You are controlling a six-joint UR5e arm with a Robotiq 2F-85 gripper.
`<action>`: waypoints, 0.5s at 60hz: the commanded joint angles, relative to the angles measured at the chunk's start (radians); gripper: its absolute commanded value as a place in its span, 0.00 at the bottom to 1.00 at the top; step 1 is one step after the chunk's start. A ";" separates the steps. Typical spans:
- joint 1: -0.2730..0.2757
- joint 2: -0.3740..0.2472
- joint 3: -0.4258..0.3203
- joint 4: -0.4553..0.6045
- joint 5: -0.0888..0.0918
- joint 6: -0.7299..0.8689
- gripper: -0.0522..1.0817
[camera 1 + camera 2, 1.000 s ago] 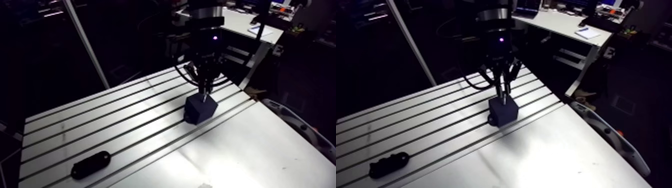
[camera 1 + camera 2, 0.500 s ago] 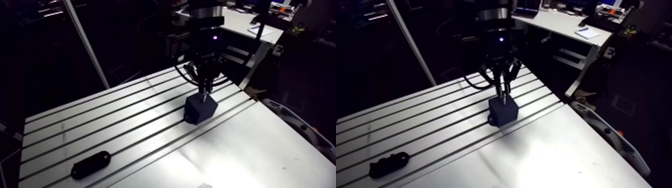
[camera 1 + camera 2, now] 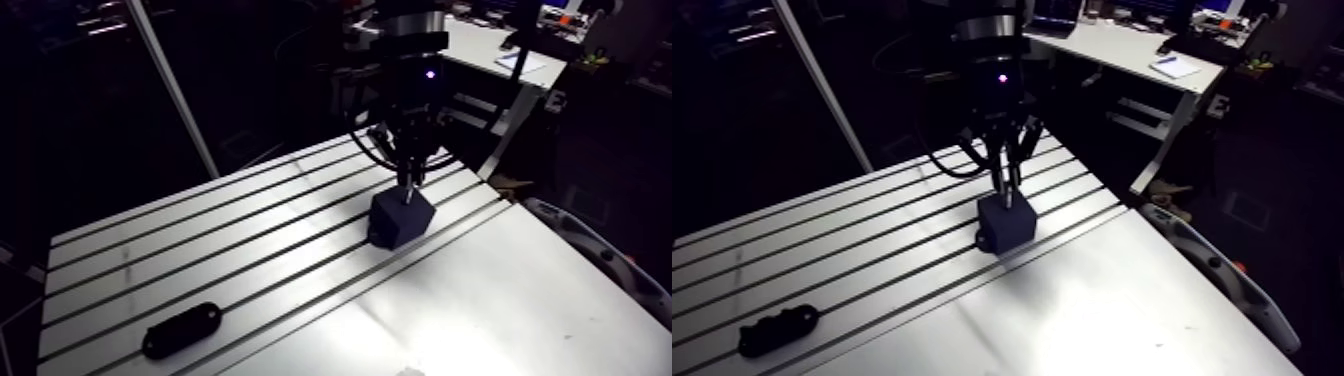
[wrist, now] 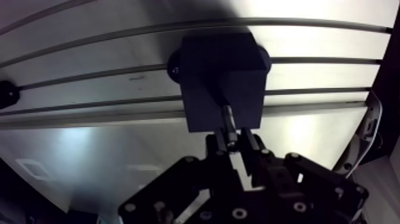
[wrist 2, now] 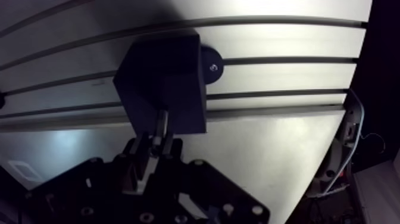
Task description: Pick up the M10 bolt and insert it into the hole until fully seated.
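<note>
The black two-fingered gripper [image 4: 233, 142] is hanging straight down from the single arm's wrist, directly above the dark cube-shaped block [image 4: 220, 77]. Its fingers [image 4: 251, 149] are standing narrow and are clamping one slim grey metal bolt [image 4: 228, 118] between them. The bolt is pointing down along the gripper's axis, and its lower end is meeting the block's top face near the middle. The wrist view is not showing how far it is sitting inside the hole.

In the arm view the wrist is coming down upright over the block, with the gripper's tips just above the block's top.

There is one block, and it is resting on the slotted aluminium table [image 3: 250, 230] across one of the dark slots. One black oblong piece [image 3: 181, 329] is lying flat on the table, well apart from the block, toward the table's near corner. One arm, one gripper, one bolt, one block and one oblong piece are showing.
</note>
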 commanded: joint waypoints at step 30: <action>0.000 0.001 0.003 -0.001 -0.001 0.002 0.99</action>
